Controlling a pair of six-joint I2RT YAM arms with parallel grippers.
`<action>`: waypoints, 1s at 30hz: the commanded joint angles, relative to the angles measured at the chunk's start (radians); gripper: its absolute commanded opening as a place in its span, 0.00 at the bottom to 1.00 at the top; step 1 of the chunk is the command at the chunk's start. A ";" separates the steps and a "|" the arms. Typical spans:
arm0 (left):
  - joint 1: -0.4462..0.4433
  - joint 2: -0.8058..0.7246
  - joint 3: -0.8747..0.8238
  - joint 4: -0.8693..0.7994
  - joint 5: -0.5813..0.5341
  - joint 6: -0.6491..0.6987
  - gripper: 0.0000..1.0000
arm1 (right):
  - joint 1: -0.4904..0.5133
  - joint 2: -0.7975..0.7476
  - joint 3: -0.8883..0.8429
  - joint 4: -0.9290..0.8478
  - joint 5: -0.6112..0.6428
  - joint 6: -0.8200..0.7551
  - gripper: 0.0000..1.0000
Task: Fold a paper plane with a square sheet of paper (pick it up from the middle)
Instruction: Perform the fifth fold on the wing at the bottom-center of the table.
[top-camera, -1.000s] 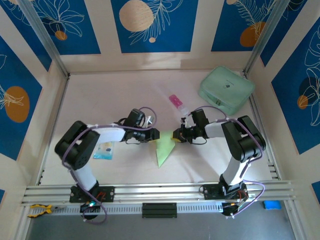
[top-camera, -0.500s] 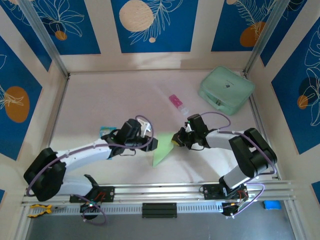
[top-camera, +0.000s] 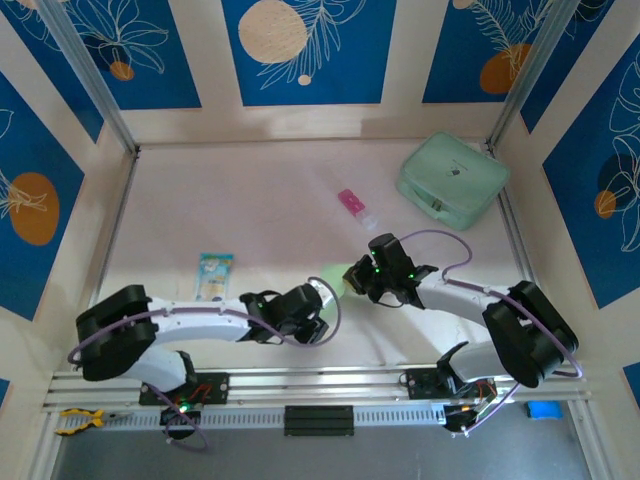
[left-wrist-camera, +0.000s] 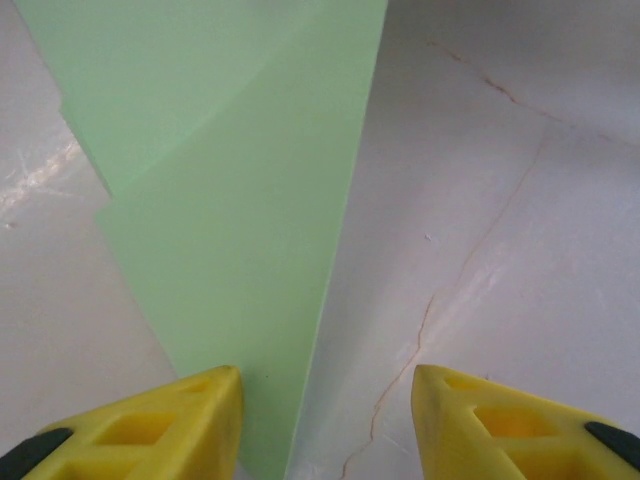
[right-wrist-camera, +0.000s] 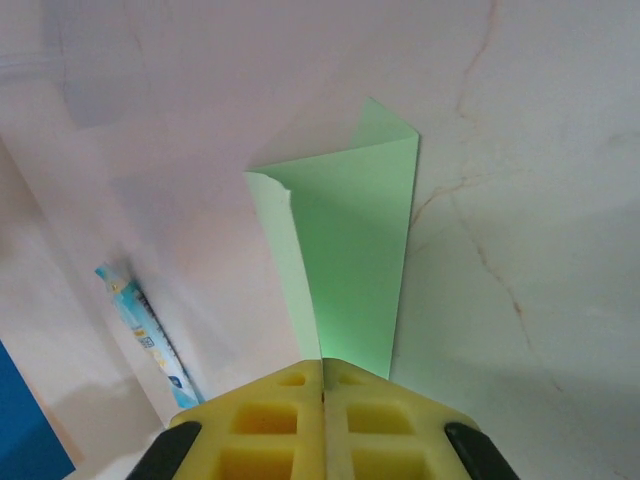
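Right end effector has its yellow fingers pressed together on the narrow near end of the paper plane, which fans out ahead of it as a pale lime-green folded strip with a pointed far corner. From this view it looks pinched rather than merely touched, though the contact line is hidden under the fingers. Left end effector is about half open, low over the table, with one finger above the paper's edge and the other above bare surface.

From above, the paper lies near the middle of the table's front half, between the two end effectors, which point toward each other from either side. The table is matt off-white with a faint pink tint, crossed by thin brownish hairline veins and a few glossy patches of reflected light. A blue-and-white packet lies to the left, a small pink tube behind the paper, and a mint-green case sits in the far right corner. Cream walls with blue panels bearing white leaves and orange discs enclose three sides. Aluminium rails run along the near edge.
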 joint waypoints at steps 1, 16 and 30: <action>-0.032 0.039 0.057 -0.048 -0.135 0.026 0.49 | 0.013 -0.010 -0.019 -0.012 0.022 0.034 0.07; -0.060 0.089 0.080 -0.056 -0.220 -0.007 0.40 | 0.000 -0.015 -0.014 -0.001 -0.019 -0.001 0.08; -0.071 0.131 0.118 -0.097 -0.255 -0.007 0.35 | -0.004 -0.021 -0.020 0.009 -0.037 0.005 0.08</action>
